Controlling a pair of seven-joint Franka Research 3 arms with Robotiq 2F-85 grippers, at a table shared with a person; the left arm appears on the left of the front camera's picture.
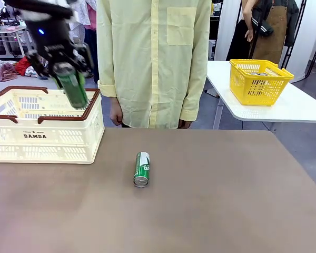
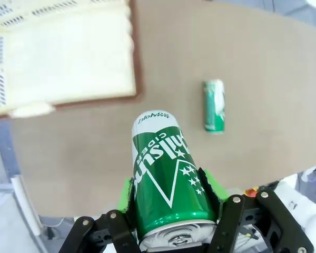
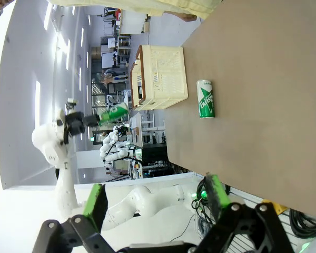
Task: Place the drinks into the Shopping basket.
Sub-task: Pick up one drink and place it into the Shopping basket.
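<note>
Now, your left gripper is clamped on a green can with white stars, white lettering and a silver top. It holds the can tilted in the air above the right end of the cream Shopping basket, which sits at the far left of the table. A second green can lies on its side mid-table, well apart from the basket, with bare tabletop all round it. Your right gripper stands wide open, back off the table's edge. A person in a yellow shirt stands at the far edge, near the basket.
</note>
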